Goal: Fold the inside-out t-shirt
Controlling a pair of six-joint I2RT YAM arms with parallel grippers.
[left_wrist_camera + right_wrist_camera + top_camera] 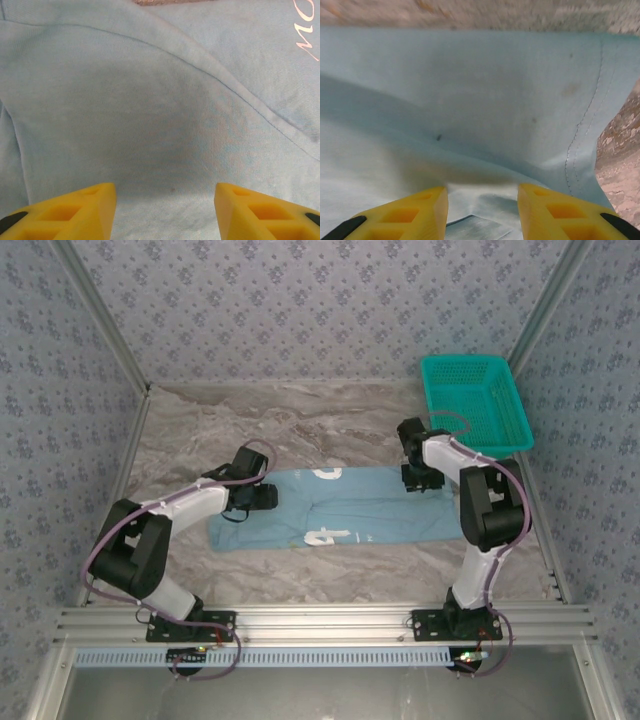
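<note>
I see the shirt (340, 510) flat on the table (250, 430), left gripper (164, 191) and right gripper (482, 192) both partly open over its ends, so I'd press down, pinch what looks like the far edge, and lift evenly.

We find both arms reaching inward from their bases, elbows bent and raised. The left claw (262, 496) sits low and points toward the right arm, its yellow fingers (75, 212) partly open. The right claw (422, 480) points downward, its fingers (405, 215) parted more narrowly.
</note>
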